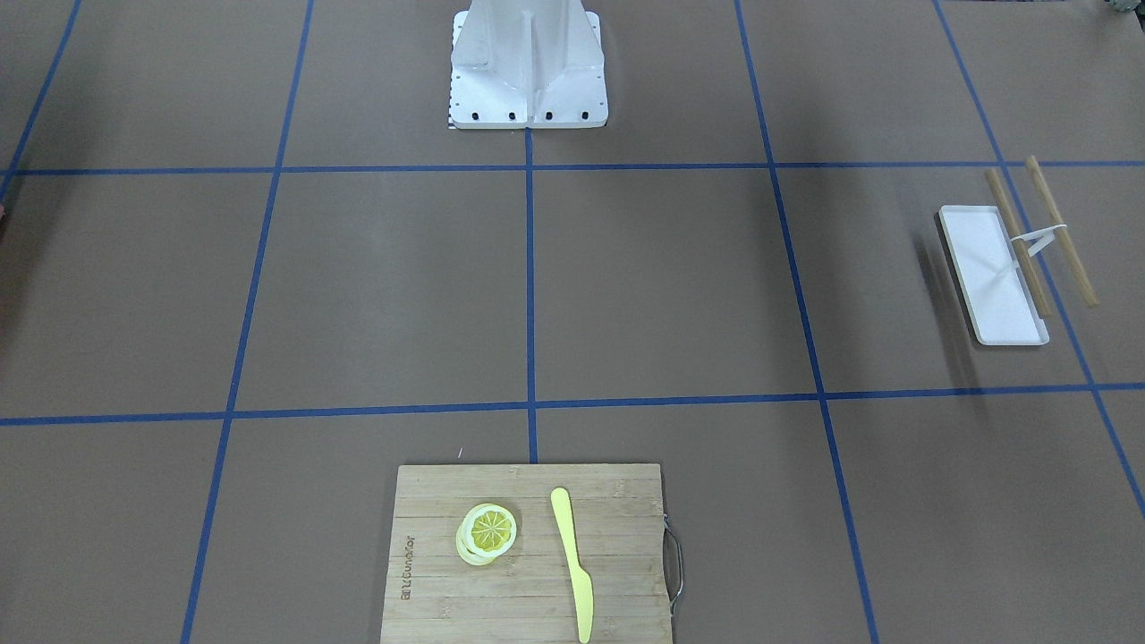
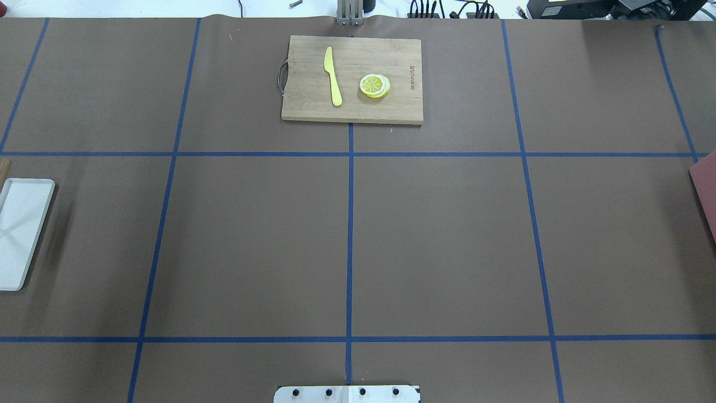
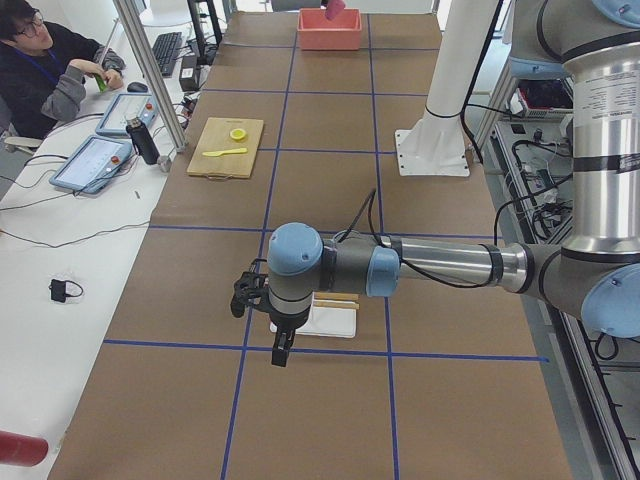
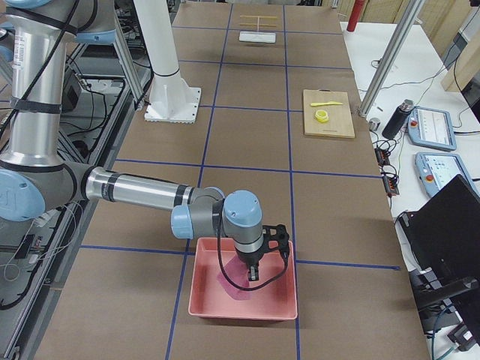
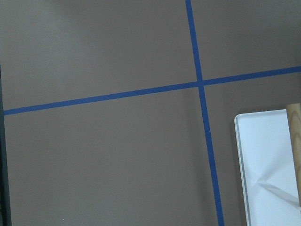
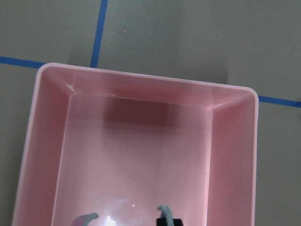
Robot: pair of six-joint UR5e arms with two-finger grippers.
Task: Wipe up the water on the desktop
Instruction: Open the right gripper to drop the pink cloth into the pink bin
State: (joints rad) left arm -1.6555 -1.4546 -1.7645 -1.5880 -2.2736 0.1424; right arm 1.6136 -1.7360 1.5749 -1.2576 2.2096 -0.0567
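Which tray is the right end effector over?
The pink tray; the right end effector hangs above it. The white tray is at the opposite end.

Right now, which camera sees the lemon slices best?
The exterior front-facing view: the lemon slices look biggest there, segments clear, on the cutting board beside the yellow knife. Overhead shows them slightly smaller; both side views show a tiny yellow dot; the wrist cameras miss them.

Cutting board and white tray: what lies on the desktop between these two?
Only bare desktop crossed by blue tape lines. The overhead view shows no object between the cutting board and the white tray.
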